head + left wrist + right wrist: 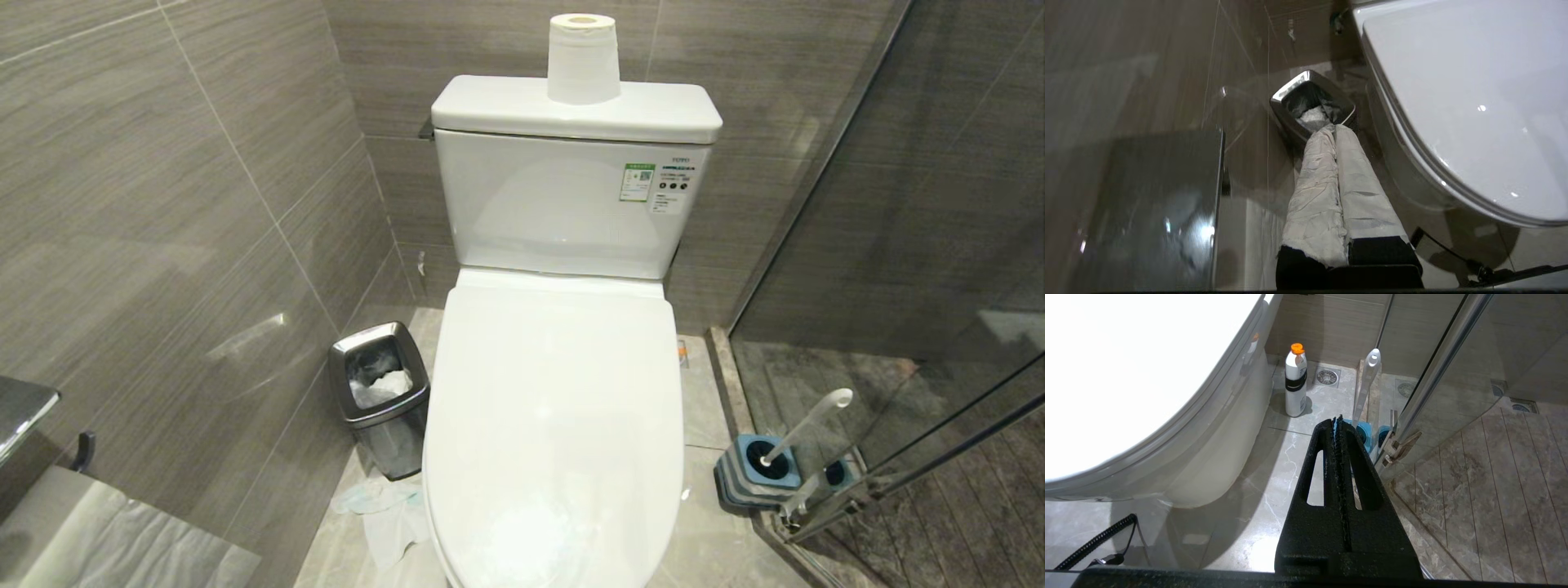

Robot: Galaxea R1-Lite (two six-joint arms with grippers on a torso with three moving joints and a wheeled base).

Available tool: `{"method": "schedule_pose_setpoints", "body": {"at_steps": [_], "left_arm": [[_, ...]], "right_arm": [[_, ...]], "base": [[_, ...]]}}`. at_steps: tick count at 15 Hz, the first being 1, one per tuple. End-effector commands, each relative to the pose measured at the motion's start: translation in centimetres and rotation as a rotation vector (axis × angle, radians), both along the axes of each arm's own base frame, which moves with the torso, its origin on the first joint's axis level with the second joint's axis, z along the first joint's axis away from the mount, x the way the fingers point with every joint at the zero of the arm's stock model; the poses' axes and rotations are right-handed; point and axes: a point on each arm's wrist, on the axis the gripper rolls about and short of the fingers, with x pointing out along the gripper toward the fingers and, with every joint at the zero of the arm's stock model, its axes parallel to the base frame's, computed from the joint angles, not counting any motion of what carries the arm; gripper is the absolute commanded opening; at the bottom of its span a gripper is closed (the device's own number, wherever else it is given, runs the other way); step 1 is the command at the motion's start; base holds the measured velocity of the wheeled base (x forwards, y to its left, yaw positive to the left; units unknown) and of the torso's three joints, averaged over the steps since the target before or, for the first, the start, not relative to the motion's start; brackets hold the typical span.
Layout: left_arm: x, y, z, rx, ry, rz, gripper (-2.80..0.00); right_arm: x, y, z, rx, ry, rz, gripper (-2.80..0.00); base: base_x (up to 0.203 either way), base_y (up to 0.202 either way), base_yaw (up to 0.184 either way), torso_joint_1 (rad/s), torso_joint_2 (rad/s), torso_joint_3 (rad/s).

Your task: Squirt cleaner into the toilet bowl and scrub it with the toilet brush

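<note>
Toilet bowl point(555, 425) mid-frame in head view, lid down. We see neither arm there.

Toilet brush point(804, 429) lower right, in holder point(755, 469), handle leaning up-right. In right wrist view, cleaner bottle point(1295, 381) upright beyond right gripper point(1337, 420), beside bowl base; brush handle just past tips. Right arm nearer both.

Right gripper pressed together, empty. Left gripper point(1333, 128), tips wrapped in white, pressed together, pointing at waste bin point(1312, 106), likely nothing held.

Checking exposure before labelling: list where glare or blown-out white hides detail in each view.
Head view: toilet lid bright, edges still readable. Left wrist view: small highlights on the lid, wall dim and smeared. Right wrist view: lid blown out to flat white.
</note>
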Motion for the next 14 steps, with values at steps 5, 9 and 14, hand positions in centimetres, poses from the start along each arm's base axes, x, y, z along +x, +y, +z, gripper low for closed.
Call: {"method": "schedule_pose_setpoints", "body": {"at_steps": [5,9,14], "left_arm": [[-3.9,0.4,-8.4,0.004,-0.03,0.099,-2.8],[-4.2,0.2,-12.5,0.042,-0.091,0.097,-2.8],[-4.5,0.2,-15.3,0.05,-0.108,0.087,-2.8]], "right_arm": [[0.0,0.0,0.0,0.0,0.002,0.0,-2.8],[0.0,0.0,0.0,0.001,0.0,0.0,-2.8],[0.0,0.0,0.0,0.003,0.002,0.0,-2.8]], "base": [[0.0,0.0,0.0,0.0,0.0,0.0],[0.0,0.0,0.0,0.0,0.0,0.0],[0.0,0.0,0.0,0.0,0.0,0.0]]}}
